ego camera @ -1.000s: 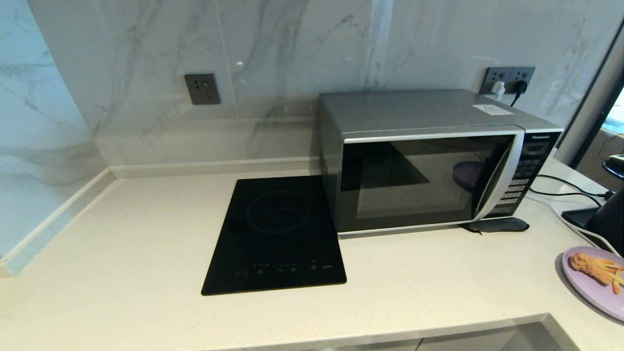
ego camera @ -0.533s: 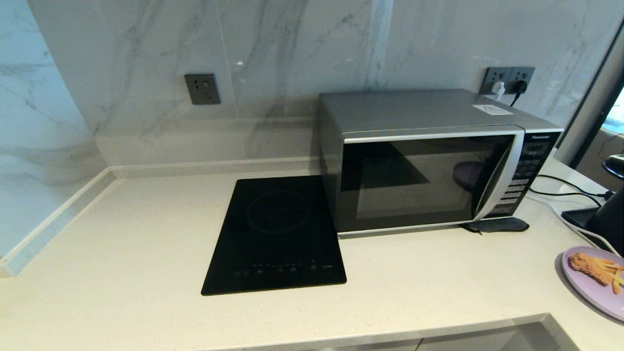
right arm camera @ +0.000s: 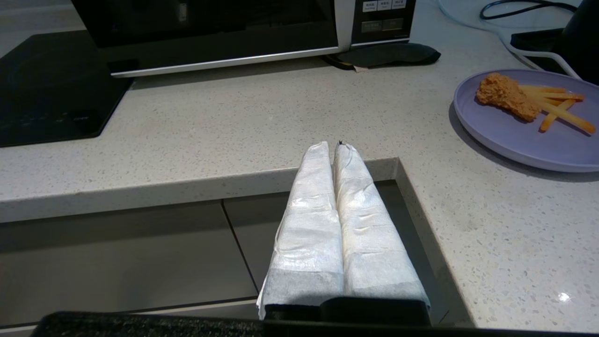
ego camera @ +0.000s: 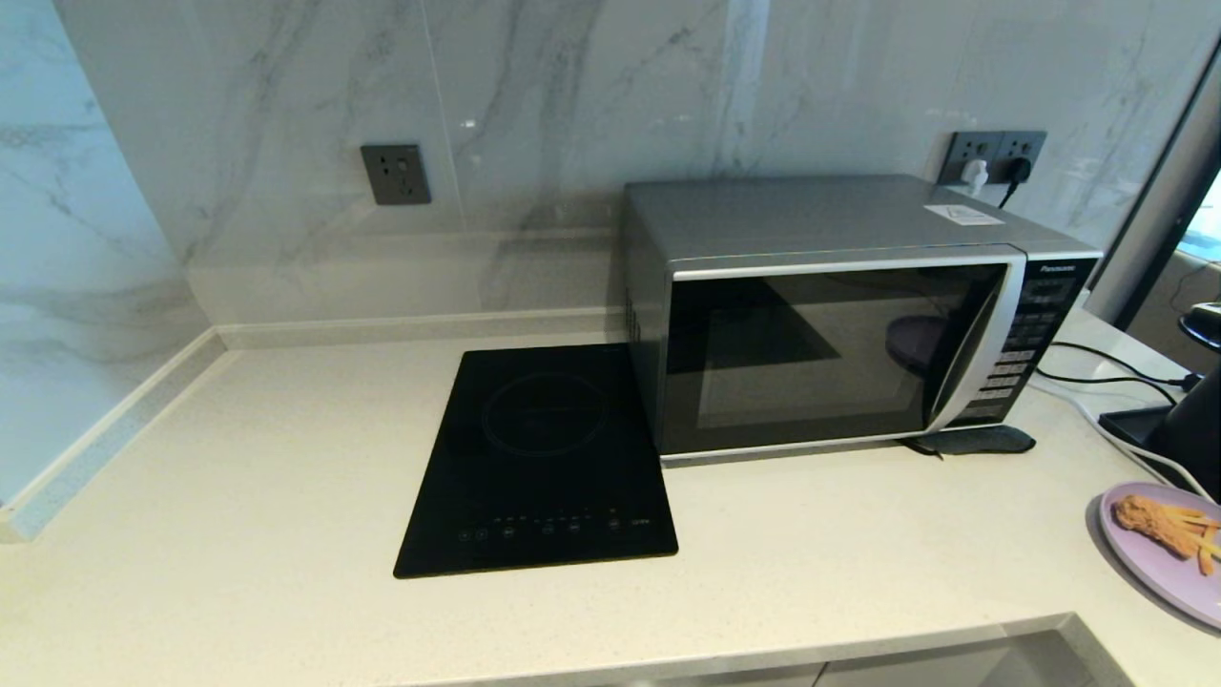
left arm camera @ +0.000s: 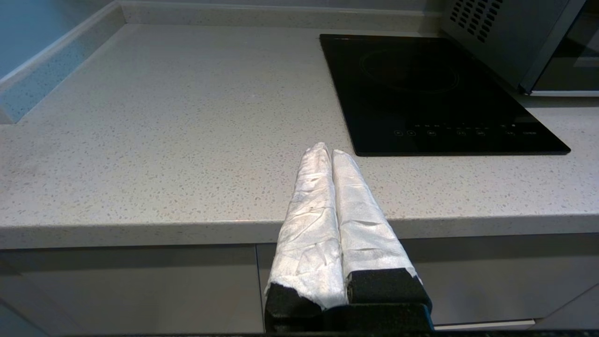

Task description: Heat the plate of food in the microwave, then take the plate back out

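The silver-grey microwave [ego camera: 839, 315] stands at the back right of the counter with its dark glass door closed. The pale-lavender plate of food [ego camera: 1169, 563] lies at the counter's right edge, holding a brown fried piece [right arm camera: 507, 96] and orange fries; the same plate [right arm camera: 524, 126] shows in the right wrist view. My left gripper [left arm camera: 327, 152] is shut and empty, held before the counter's front edge, left of the hob. My right gripper [right arm camera: 333, 147] is also shut and empty, off the front edge near the counter's notch, short of the plate. Neither gripper shows in the head view.
A flat black glass hob [ego camera: 544, 458] lies left of the microwave. A dark pad [ego camera: 973, 441] sits under the microwave's front right corner. Cables [ego camera: 1107, 382] and a black appliance [ego camera: 1192, 429] stand behind the plate. Wall sockets [ego camera: 992, 157] are above the microwave.
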Robot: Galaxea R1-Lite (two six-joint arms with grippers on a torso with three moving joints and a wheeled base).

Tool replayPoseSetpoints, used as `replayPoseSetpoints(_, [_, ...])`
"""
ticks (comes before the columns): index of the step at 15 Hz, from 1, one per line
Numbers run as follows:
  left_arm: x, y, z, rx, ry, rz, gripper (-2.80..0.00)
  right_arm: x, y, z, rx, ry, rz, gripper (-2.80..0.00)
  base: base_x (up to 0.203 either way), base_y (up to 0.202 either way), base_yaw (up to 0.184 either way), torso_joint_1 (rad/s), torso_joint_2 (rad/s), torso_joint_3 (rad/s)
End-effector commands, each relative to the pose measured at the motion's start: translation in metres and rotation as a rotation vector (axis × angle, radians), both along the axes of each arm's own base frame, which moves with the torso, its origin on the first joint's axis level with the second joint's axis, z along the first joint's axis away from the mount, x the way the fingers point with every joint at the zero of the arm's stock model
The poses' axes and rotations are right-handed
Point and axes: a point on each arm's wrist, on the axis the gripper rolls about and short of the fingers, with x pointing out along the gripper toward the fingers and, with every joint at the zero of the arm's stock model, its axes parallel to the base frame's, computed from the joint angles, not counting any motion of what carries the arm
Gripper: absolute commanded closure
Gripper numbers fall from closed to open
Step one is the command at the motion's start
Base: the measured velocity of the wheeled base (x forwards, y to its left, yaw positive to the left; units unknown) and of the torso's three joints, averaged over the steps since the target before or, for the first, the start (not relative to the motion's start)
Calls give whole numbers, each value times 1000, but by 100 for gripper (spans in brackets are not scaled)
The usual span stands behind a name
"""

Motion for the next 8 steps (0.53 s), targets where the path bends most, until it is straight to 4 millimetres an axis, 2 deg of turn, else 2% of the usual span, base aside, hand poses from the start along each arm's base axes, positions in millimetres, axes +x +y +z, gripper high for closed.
replayPoseSetpoints(1, [0,0,0,-1,1,1,0,0,0,0,1,2,-1,0,0,0,0,0,0,0])
replayPoseSetpoints(8, [0,0,0,-2,1,1,0,0,0,0,0,2,0,0,0,0,0,0,0,0])
